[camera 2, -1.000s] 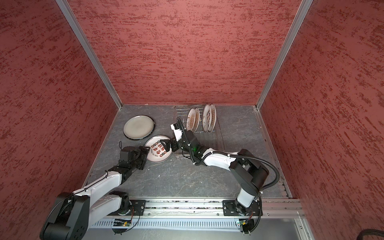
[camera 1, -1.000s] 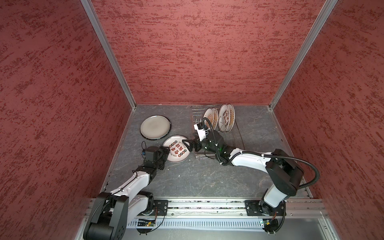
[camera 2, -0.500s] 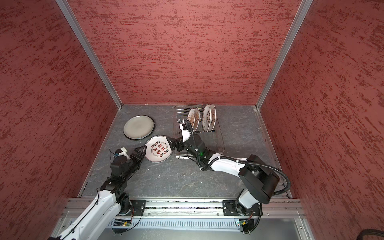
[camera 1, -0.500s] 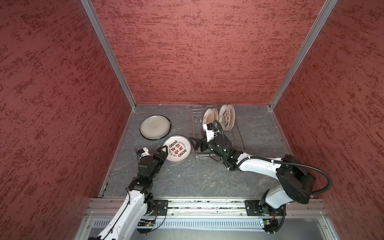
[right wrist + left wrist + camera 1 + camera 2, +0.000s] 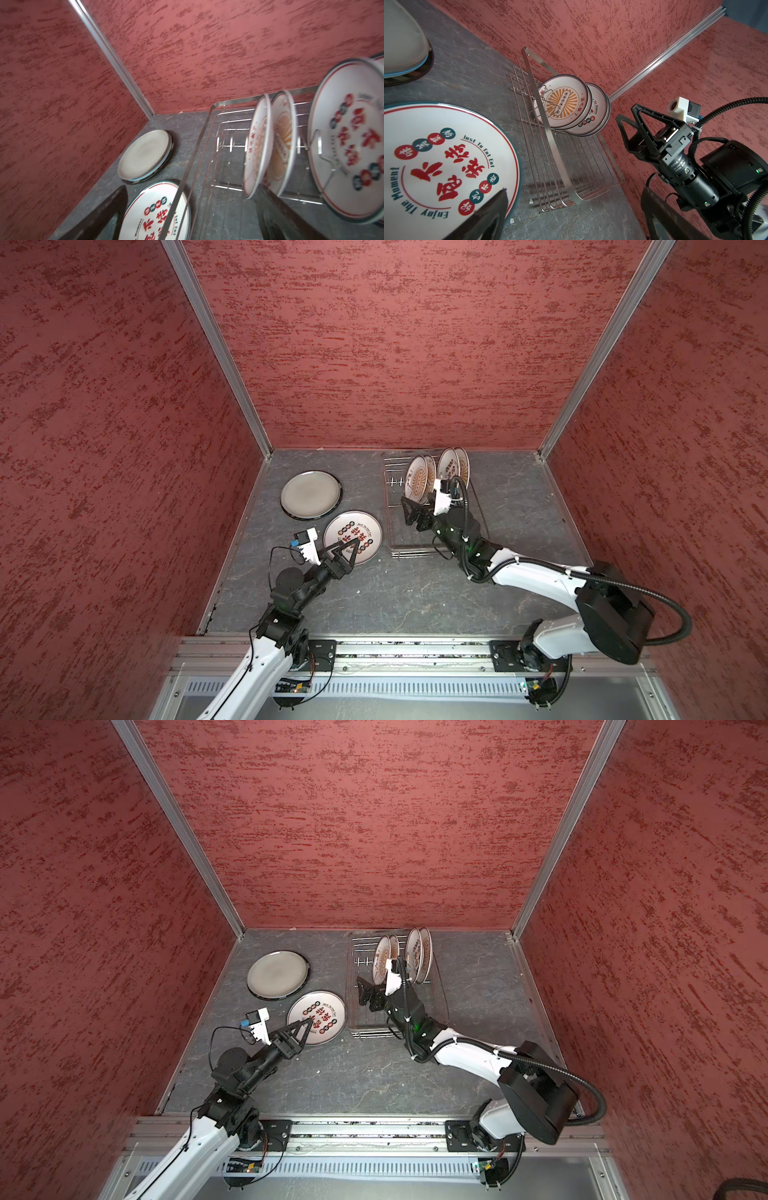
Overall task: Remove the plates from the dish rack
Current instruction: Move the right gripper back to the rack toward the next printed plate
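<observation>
The right tool hangs with its jaws spread wide and nothing between them, over the middle of the dish rack, just in front of the nearest of four plates that stand on edge at the rack's far end. These are two sunburst plates close together, then a second pair of plates a little further right, the front one printed with red characters. The rack lies against the far edge of the worktop, right of its middle. The left tool is likewise wide open and empty, its tips reaching over the near rim of a flat red-character plate; whether they touch it cannot be told. That plate lies just beside the rack's left side. Beyond it, toward the far left corner, a plain grey plate lies flat, just beside it
</observation>
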Robot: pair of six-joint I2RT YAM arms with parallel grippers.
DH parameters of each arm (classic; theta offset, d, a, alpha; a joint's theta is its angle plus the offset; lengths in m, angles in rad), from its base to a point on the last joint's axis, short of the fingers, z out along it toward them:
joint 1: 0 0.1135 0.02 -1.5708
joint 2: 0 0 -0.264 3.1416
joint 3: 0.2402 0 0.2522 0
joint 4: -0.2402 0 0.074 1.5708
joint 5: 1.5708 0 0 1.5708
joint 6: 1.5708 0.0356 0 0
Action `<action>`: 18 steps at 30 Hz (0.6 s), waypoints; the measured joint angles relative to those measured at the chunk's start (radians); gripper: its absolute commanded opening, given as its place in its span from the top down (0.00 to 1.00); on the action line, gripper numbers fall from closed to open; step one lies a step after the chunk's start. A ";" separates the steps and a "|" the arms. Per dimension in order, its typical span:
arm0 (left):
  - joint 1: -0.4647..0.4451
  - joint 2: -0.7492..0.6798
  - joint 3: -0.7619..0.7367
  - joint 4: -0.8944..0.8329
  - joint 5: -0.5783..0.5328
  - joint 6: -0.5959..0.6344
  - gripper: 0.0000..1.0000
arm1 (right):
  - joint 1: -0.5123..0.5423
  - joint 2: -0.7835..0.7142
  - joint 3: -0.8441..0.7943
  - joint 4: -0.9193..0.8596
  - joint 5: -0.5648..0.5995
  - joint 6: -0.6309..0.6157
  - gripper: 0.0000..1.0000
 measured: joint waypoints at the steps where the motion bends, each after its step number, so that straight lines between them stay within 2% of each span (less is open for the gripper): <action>1: -0.003 0.011 0.000 0.010 0.004 0.006 0.01 | -0.025 -0.007 0.000 -0.002 0.004 -0.002 0.06; 6: -0.023 0.095 0.000 0.075 0.019 0.022 0.01 | -0.159 -0.045 0.000 -0.057 0.003 -0.010 0.05; 13: -0.033 0.184 0.000 0.149 0.019 0.037 0.01 | -0.231 -0.050 0.067 -0.191 -0.020 -0.022 0.08; 15: -0.036 0.200 0.000 0.163 0.019 0.039 0.01 | -0.240 -0.036 0.103 -0.219 -0.020 -0.023 0.14; 18: -0.044 0.211 0.001 0.175 0.022 0.039 0.01 | -0.246 -0.006 0.153 -0.259 -0.012 -0.026 0.31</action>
